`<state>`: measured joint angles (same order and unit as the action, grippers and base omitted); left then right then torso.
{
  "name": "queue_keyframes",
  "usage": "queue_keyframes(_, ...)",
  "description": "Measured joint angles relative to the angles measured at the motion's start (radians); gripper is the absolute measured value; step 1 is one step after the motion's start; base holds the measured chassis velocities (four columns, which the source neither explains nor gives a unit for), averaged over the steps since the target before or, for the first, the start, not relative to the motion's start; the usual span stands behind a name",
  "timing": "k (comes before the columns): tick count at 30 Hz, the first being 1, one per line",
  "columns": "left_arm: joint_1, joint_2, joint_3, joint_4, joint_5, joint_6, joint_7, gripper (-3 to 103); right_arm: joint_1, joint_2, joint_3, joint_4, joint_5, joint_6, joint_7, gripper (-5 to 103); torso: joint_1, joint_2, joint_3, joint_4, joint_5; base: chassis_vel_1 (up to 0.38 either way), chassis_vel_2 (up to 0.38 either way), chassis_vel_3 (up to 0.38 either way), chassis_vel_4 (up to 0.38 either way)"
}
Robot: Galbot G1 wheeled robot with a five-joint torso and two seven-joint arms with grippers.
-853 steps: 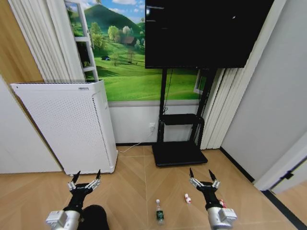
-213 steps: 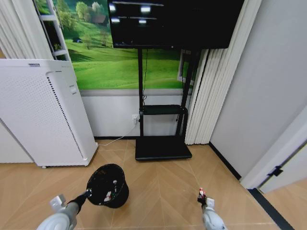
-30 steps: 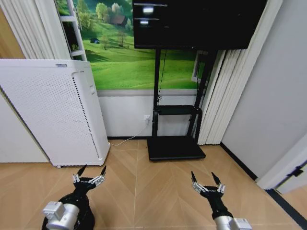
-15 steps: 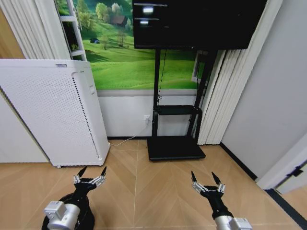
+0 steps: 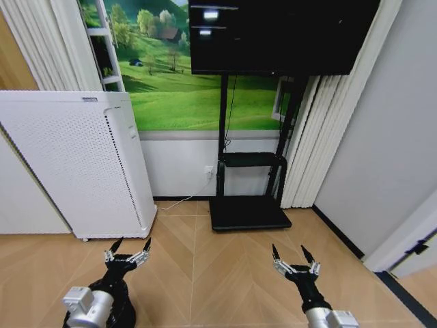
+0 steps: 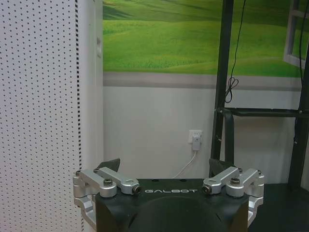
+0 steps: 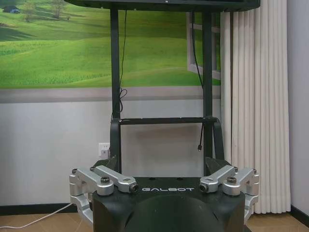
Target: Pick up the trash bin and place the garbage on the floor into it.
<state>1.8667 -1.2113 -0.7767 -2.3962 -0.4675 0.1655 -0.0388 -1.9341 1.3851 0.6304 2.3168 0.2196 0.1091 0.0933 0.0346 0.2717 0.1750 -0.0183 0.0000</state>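
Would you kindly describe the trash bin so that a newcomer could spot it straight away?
Start at the tall white perforated air purifier on the left and look down to the wooden floor in front of it. The trash bin is the small black round container there, directly beneath the open left gripper.

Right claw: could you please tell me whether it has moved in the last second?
No, the right claw stays put, at the same offset from the flat black TV-stand base.

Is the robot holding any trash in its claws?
No, the left gripper and the right gripper are both spread open with nothing between their fingers.
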Motion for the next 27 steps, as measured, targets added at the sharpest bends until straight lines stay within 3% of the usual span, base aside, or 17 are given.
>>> queue_keyframes(27, 0.000, 0.000, -0.001, 0.001, -0.001, 0.000, 0.000, 100, 0.000, 0.000, 0.000, -0.001, 0.001, 0.002, 0.000, 100, 0.040, 0.112, 0.072, 0.0000, 0.0000, 0.000, 0.000, 0.000, 0.000)
